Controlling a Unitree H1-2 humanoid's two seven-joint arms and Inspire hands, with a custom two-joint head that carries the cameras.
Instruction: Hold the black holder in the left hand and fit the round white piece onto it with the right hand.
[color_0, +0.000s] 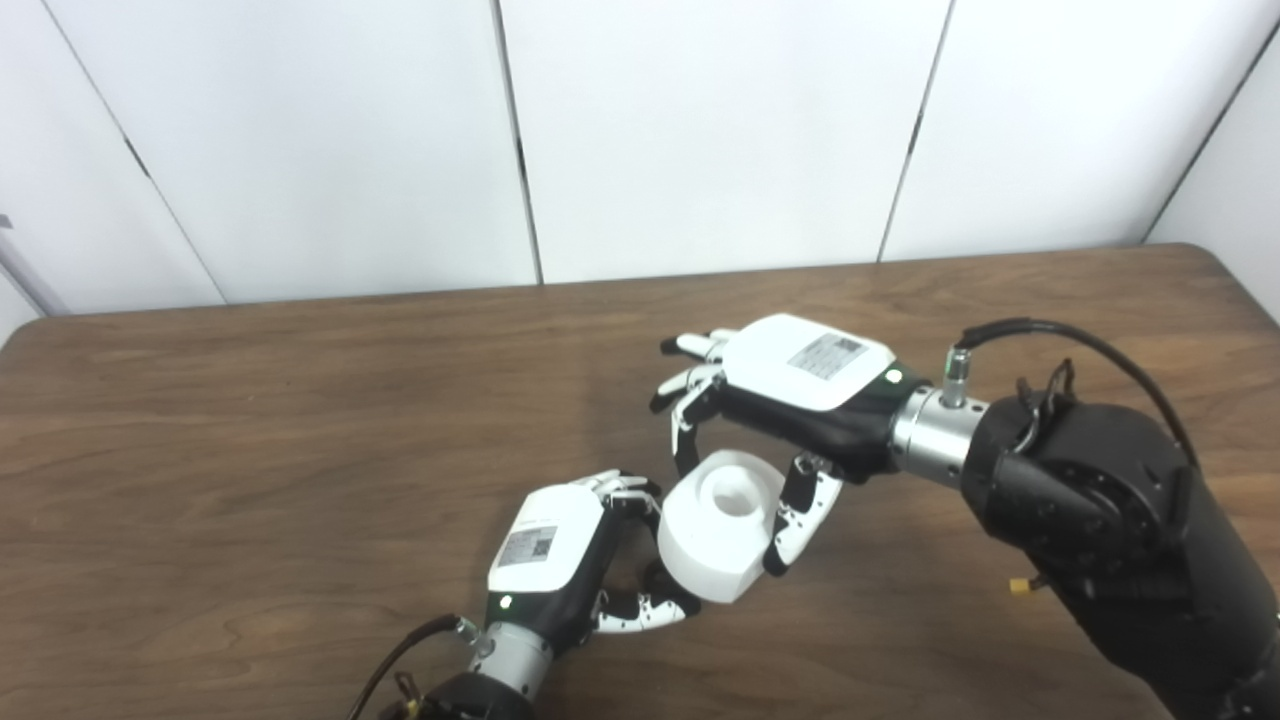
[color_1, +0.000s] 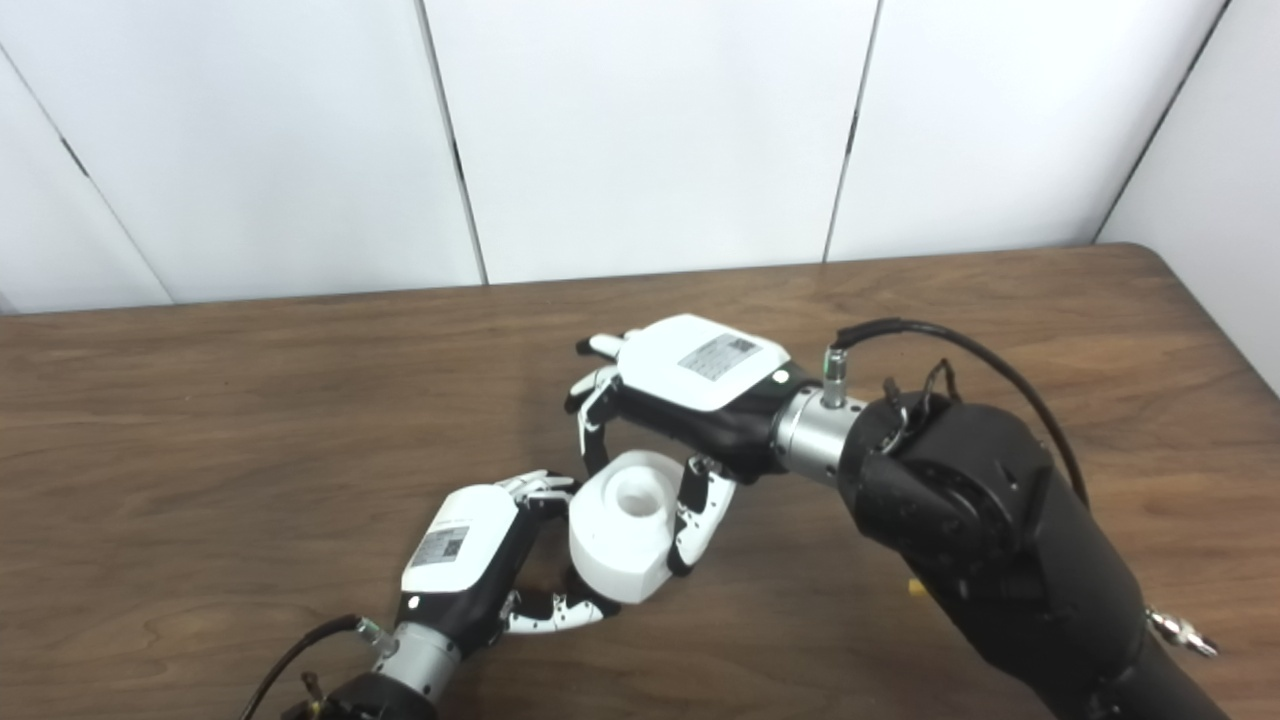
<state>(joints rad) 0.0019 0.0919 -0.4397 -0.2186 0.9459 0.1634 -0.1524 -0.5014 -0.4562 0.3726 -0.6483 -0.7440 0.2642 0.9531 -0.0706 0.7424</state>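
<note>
The round white piece (color_0: 715, 535) is a thick ring with a hollow centre, tilted and held just above the table. My right hand (color_0: 790, 390) is shut on it from above, fingers on its far left side and thumb on its right side. My left hand (color_0: 560, 560) sits low beside the piece's left edge, fingers curled toward it and thumb under its lower rim. I cannot make out the black holder; the white piece and my left hand's fingers hide whatever lies between them. The same scene shows in the right eye view, with the white piece (color_1: 620, 535) between both hands.
The brown wooden table (color_0: 250, 450) stretches wide to the left and behind the hands. White wall panels stand along its far edge. My bulky black right forearm (color_0: 1110, 500) lies over the table's right part.
</note>
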